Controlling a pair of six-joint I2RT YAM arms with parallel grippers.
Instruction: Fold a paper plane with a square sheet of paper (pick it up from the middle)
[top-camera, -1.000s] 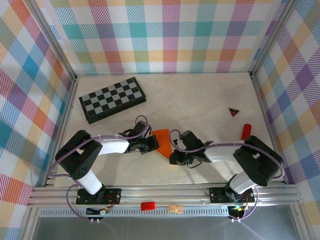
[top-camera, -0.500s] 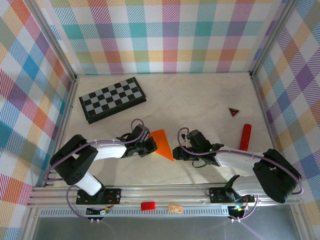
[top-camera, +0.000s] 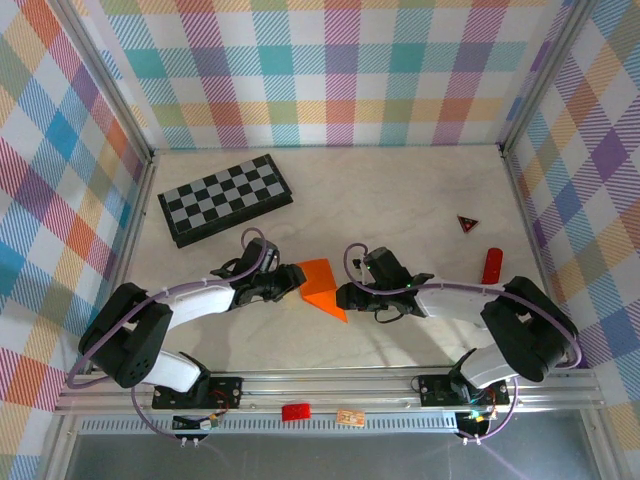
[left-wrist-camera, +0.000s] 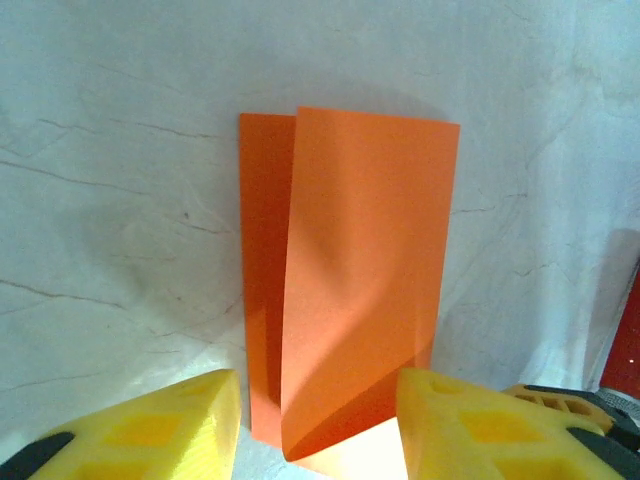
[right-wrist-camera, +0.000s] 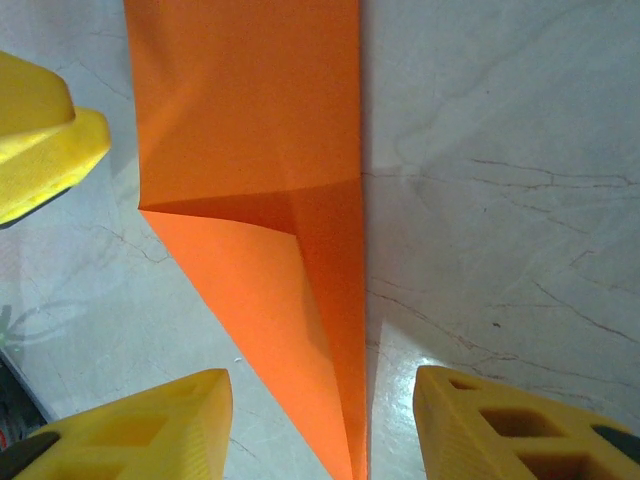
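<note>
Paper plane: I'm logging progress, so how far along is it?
Done: the paper plane lies on the table folded double, one end pointed. In hand: nothing; left hand and right hand flank it, jaws open. Left: probably the wing folds.

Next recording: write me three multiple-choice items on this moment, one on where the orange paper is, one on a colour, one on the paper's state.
1. Where on the table does the paper lie?
A. in the far left corner
B. in the far right corner
C. near the front middle, between the left gripper and the right gripper

2. What colour are the gripper fingers?
A. yellow
B. blue
C. white

3. What state is the paper in?
A. a flat, unfolded square
B. folded, with one pointed end
C. crumpled into a ball

Answers:
1 C, since the top view shows one gripper at each side of it.
2 A, since both wrist views show yellow fingers.
3 B, since the left wrist view shows overlapping layers and the right wrist view shows the point.
</note>
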